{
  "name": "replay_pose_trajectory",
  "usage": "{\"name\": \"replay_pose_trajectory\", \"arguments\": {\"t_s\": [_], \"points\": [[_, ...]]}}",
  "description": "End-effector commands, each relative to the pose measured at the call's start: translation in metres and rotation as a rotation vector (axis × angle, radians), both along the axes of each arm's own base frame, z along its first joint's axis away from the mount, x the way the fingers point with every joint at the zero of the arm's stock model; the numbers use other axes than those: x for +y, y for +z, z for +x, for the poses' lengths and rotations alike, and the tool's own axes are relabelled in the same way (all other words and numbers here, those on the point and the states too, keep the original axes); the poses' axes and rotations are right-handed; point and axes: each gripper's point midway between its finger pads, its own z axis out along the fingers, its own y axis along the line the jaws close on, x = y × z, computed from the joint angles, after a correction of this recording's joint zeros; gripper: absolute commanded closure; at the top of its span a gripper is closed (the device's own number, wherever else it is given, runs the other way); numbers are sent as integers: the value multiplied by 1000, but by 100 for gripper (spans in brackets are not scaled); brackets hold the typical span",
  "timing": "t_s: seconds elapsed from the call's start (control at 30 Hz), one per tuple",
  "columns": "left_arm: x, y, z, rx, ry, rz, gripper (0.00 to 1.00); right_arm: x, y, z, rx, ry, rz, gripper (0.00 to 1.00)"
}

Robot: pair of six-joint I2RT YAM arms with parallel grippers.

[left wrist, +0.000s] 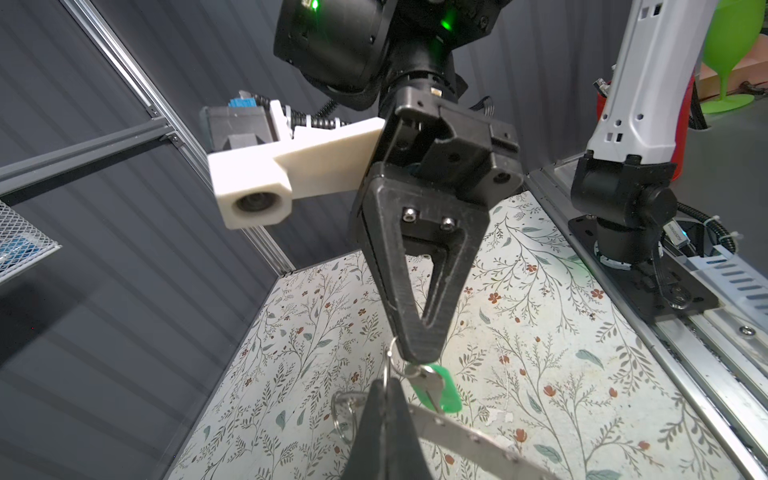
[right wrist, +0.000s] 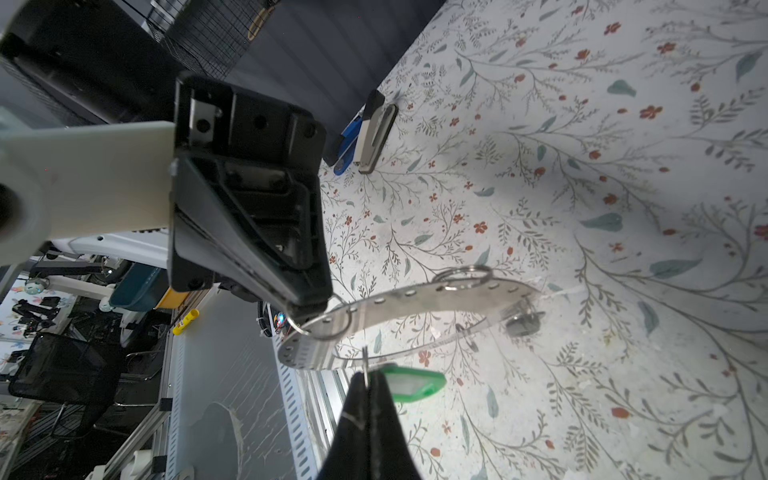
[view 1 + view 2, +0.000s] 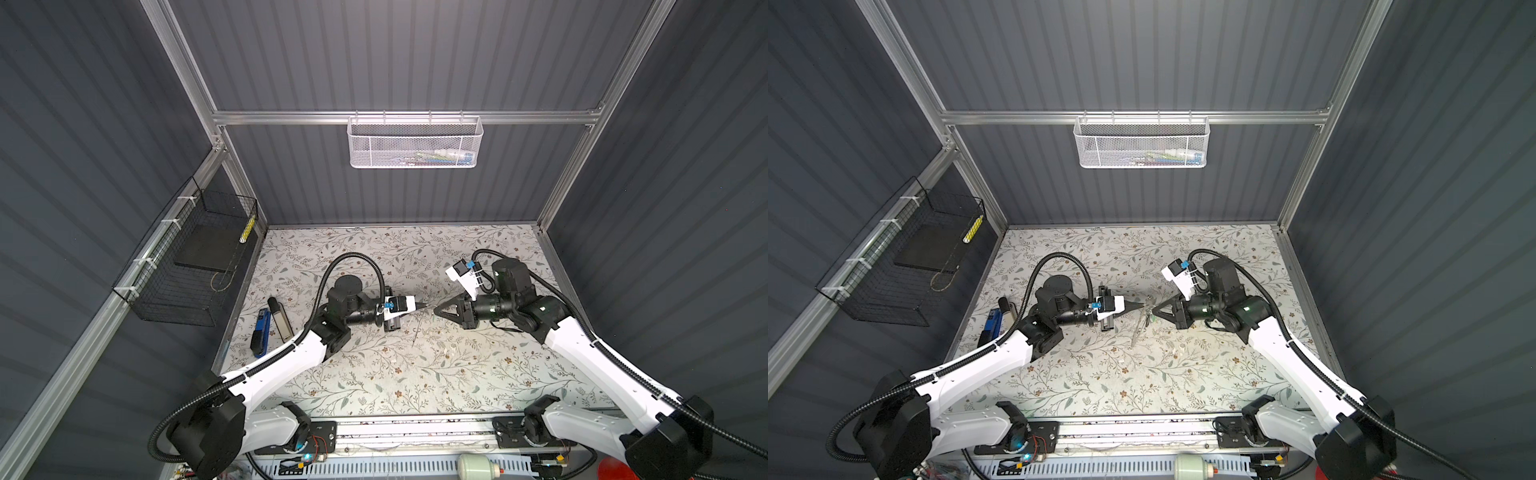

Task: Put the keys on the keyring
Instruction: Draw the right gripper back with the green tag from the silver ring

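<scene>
at the left of both top views hangs a black wire basket (image 3: pixel 187 266), and a blue stapler-like tool (image 3: pixel 261 332) lies beside a grey oblong object (image 3: pixel 281 322) on the floral-patterned table (image 3: pixel 374 374). in the middle the left gripper (image 3: pixel 423 306) is pinched shut on a small wire loop (image 2: pixel 322 328) at the rim of the flat grey metal ring-shaped keyring (image 2: pixel 415 297), held tilted above the table. nearly tip to tip with it, the right gripper (image 3: pixel 436 310) is clamped shut on a thin wire ring (image 2: pixel 365 363) just beside the bright-green translucent key tag (image 2: pixel 415 382).
</scene>
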Motion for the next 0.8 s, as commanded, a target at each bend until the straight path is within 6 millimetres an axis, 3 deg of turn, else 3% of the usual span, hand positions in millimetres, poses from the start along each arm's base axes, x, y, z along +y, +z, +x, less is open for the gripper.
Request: {"name": "replay_pose_trajectory", "arguments": {"t_s": [0.0, 0.3, 0.6, 0.77], "points": [[2, 19, -4, -51, -20, -33, 100, 3, 20, 5, -72, -3, 49, 100], [1, 18, 0, -46, -2, -28, 100, 9, 24, 2, -81, 28, 86, 100], [4, 23, 15, -36, 88, -40, 100, -3, 9, 0, -106, -28, 19, 100], [4, 26, 17, -23, 96, -59, 100, 4, 12, -4, -117, 17, 25, 100]]}}
